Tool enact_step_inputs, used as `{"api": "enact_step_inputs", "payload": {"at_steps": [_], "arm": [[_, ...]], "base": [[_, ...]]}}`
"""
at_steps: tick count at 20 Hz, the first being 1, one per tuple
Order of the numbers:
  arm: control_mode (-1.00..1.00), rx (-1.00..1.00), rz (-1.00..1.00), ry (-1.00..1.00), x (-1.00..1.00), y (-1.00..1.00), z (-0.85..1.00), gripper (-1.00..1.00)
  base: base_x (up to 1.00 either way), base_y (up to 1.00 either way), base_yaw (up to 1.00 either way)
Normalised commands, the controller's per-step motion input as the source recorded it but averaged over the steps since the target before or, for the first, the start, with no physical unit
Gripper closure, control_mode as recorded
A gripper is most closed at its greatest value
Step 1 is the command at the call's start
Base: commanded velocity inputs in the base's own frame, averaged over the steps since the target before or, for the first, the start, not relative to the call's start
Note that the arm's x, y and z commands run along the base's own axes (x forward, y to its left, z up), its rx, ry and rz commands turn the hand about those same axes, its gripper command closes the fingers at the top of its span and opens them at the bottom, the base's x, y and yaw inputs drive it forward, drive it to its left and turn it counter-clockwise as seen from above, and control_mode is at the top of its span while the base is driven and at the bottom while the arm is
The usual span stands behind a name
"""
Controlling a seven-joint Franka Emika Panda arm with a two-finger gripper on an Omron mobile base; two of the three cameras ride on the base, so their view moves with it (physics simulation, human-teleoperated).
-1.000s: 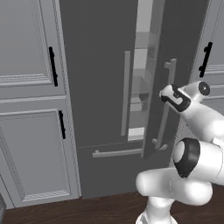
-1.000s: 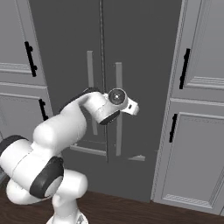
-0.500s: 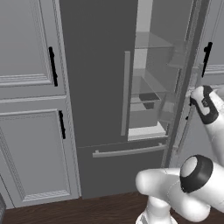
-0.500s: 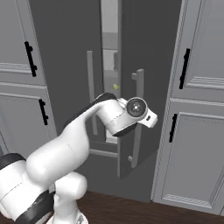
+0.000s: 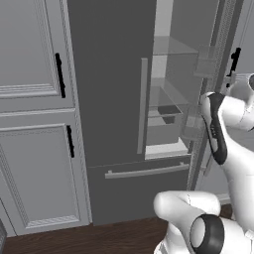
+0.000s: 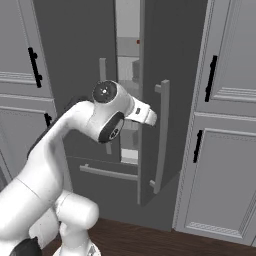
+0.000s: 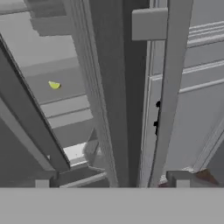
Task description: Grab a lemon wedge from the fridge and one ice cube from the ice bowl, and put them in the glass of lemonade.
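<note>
Hand view: lemon wedge (image 7: 54, 85) on fridge (image 7: 109, 87) shelf, upper left; gripper state unclear.

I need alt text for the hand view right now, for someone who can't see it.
A tiny yellow-green lemon wedge lies on a pale shelf inside the tall dark grey fridge, seen through the gap of its opened right door. The door's long light grey bar handle runs up the frame's right half, with lighter grey panelled cabinets beyond it.
</note>
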Motion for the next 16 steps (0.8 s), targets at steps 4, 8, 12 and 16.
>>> {"api": "enact_step_inputs", "payload": {"at_steps": [4, 8, 12, 16], "arm": [[-1.00, -0.44, -0.15, 0.26, 0.96, 1.00, 0.00, -1.00], [-1.00, -0.42, -0.17, 0.31, 1.00, 0.85, 0.00, -1.00], [-1.00, -0.35, -0.18, 0.28, 0.98, -0.07, -0.09, -1.00], [-1.00, -0.32, -0.18, 0.32, 0.69, -0.59, -0.08, -1.00]], "base": [[0.00, 0.00, 0.00], [0.00, 0.00, 0.00], [0.00, 0.00, 0.00], [0.00, 0.00, 0.00]]}}
